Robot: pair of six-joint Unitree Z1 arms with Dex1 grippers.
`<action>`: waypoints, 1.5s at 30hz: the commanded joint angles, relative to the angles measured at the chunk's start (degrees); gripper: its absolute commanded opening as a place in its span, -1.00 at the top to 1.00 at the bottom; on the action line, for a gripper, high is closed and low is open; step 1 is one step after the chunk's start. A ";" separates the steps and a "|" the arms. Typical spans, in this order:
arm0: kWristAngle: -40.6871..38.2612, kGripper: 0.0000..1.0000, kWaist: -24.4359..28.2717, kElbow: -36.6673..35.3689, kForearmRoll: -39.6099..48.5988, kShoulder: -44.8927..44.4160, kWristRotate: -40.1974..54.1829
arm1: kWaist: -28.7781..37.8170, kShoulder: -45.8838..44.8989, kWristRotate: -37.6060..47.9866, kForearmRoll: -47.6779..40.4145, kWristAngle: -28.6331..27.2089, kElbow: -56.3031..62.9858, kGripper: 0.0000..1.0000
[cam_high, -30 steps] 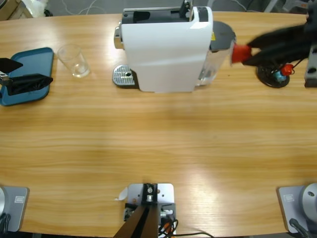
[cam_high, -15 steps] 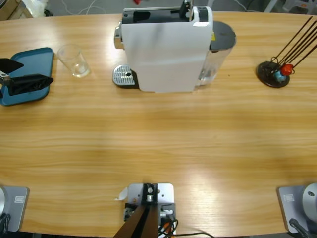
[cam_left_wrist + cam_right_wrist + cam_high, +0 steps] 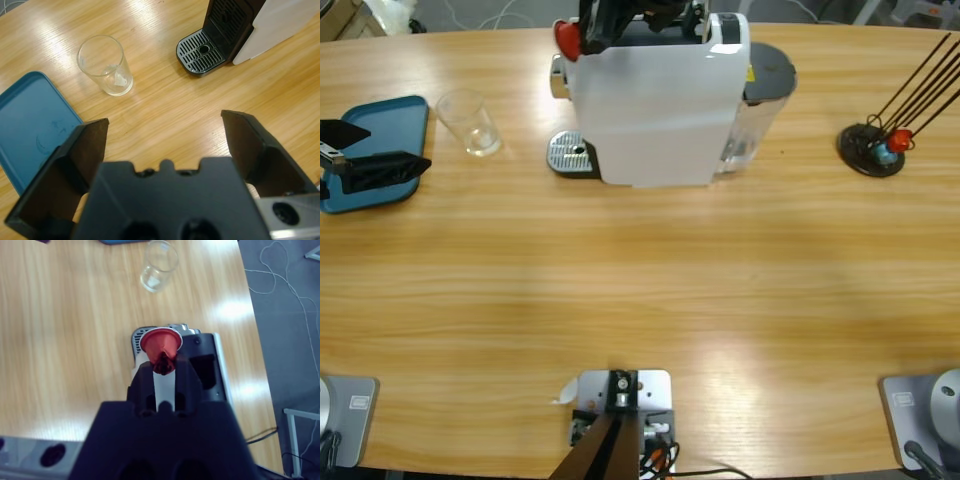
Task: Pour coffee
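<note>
Your red coffee capsule (image 3: 160,343) has travelled: a second ago it was off the machine's right end by the water tank, half a second ago it just showed at the high view's top edge, and now the right gripper (image 3: 582,38) holds it above the top left of the white coffee machine (image 3: 655,105), jaws pinched on its narrow end with the wide rim facing down. That puts you at the loading step, I'd judge, with the capsule close to the dark slot (image 3: 206,364) in the machine's lid but not yet in it. The capsule is a small, smooth, glossy cone; the machine is a boxy white shell with a black top and a perforated metal drip tray (image 3: 201,52). The clear, thin-walled glass (image 3: 105,65) stands empty on the wood beside the drip tray, not on it (so it still wants moving under the spout). Your left gripper (image 3: 167,145) hangs with jaws spread wide and empty over the edge of the blue plastic tray (image 3: 31,132). The wooden table (image 3: 650,290) is glossy with straight grain.
</note>
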 commanded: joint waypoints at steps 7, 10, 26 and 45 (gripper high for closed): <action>-0.45 -0.94 0.18 1.74 -0.48 2.09 -1.02 | -2.33 2.91 -1.90 -0.41 -2.34 -2.24 1.00; -0.45 -0.94 0.18 1.72 -0.48 2.18 -1.02 | -2.37 3.35 -1.90 -0.38 -2.34 -2.20 1.00; -0.45 -0.94 0.18 1.72 -0.56 2.27 -1.02 | -3.46 5.39 -1.90 -0.53 -1.61 -2.22 1.00; -0.71 -0.94 0.18 1.72 -0.65 2.44 -1.02 | -3.48 6.29 -0.76 1.10 -1.48 -3.08 -0.23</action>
